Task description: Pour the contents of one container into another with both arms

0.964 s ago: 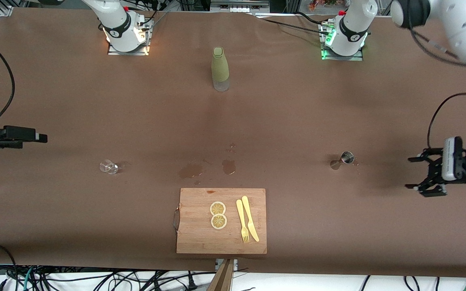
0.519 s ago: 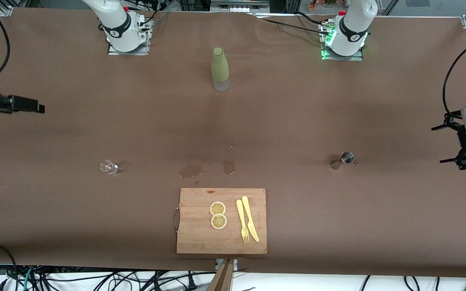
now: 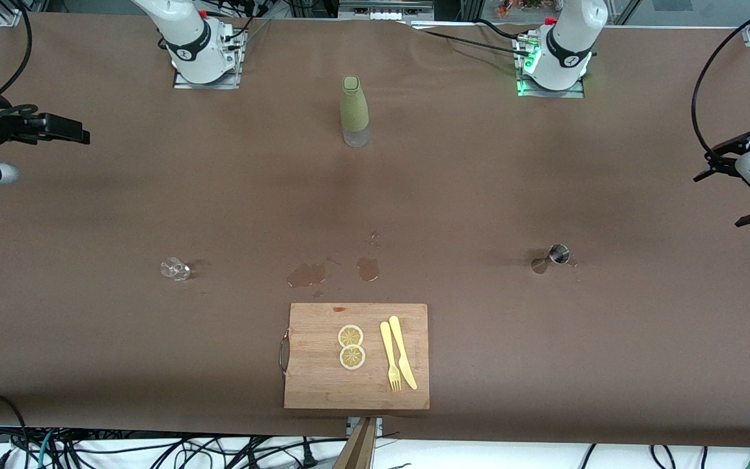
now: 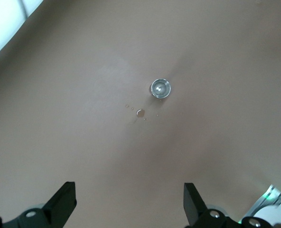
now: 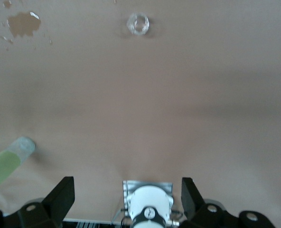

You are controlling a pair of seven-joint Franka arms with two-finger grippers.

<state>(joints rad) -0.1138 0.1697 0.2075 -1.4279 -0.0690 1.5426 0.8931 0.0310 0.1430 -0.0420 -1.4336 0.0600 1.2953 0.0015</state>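
One green bottle, one glass cup, one steel jigger stand on my desk; contents unclear. Two lemon slices lie on one board; both my jaws gape wide, empty.

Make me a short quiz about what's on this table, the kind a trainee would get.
1. True or false: the left pincer holds the metal measuring cup.
2. What lies on the cutting board besides the yellow fork and knife?
3. Which stands nearest the robots' bases: A the green bottle, B the small glass, C the measuring cup?

Key: 1 false, both it and the right pincer are open and empty. 2 two lemon slices. 3 A.
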